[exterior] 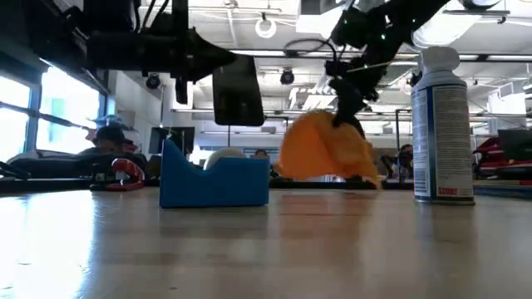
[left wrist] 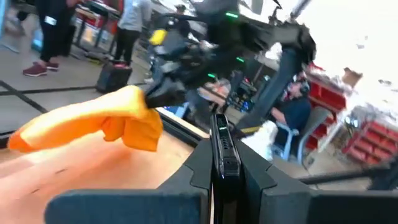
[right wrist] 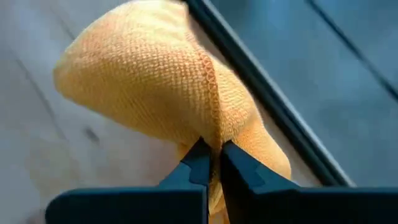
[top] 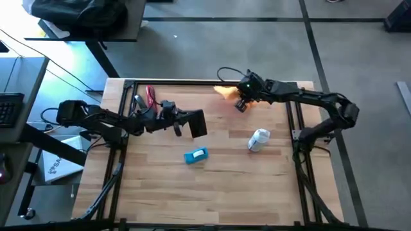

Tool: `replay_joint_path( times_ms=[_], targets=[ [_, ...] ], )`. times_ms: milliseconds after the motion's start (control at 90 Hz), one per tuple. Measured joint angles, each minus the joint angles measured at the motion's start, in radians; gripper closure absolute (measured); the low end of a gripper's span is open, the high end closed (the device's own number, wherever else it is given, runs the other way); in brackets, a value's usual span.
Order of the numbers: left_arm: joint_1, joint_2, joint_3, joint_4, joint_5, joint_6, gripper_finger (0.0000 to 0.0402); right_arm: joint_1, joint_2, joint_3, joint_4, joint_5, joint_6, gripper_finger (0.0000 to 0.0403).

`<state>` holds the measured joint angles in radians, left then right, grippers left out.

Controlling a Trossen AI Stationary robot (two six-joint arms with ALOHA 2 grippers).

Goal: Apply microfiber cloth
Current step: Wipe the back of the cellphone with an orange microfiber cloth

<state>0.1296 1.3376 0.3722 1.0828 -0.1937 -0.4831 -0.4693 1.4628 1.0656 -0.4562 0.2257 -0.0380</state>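
The orange microfiber cloth [top: 223,91] is bunched at the table's far edge, right of centre, and my right gripper [top: 241,101] is shut on it. In the low view the cloth [exterior: 322,151] hangs below that gripper [exterior: 344,112]. My left gripper [top: 182,123] is over the middle of the table, shut on a black phone [top: 198,123] that is held in the air [exterior: 237,90]. The left wrist view shows the phone [left wrist: 220,134] edge-on, with the cloth [left wrist: 87,124] beyond it. My left gripper pinches the black phone between its two fingers, one on each flat face [left wrist: 221,163], coming about level from the table's left. The phone is lifted clear of the table and stands nearly upright. My right gripper pinches a gathered fold of the cloth with its stitched hem [right wrist: 213,134] between its two fingers, slanting down from the table's right. The cloth droops slack below the fingers; whether its lower end [exterior: 366,176] touches the table I cannot tell.
A blue block [top: 196,155] lies near the table's middle, in front of the phone. A white spray can [top: 259,140] stands to its right. A red-handled tool [top: 151,96] lies at the far left. A dark frame rail [right wrist: 261,87] runs along the far edge beside the cloth.
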Motion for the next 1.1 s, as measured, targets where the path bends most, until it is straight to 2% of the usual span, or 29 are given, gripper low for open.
replay_joint_path(
  times_ms=[256,556,811,1100],
  targets=[
    [0.067,0.000,-0.016,0.020,-0.004,-0.075,0.0389,0.102,0.000,0.003,0.261,-0.028,-0.016,0.0403],
    [0.117,0.000,-0.016,0.015,-0.083,-0.146,0.0389,0.220,0.005,0.004,0.504,-0.090,-0.077,0.0403],
    [0.126,0.000,-0.016,0.016,-0.139,-0.238,0.0389,0.361,0.107,0.005,0.634,-0.098,-0.181,0.0403],
    [0.112,0.000,0.009,0.023,-0.008,-0.275,0.0389,0.390,0.221,0.005,0.839,-0.086,-0.272,0.0403]
  ],
)
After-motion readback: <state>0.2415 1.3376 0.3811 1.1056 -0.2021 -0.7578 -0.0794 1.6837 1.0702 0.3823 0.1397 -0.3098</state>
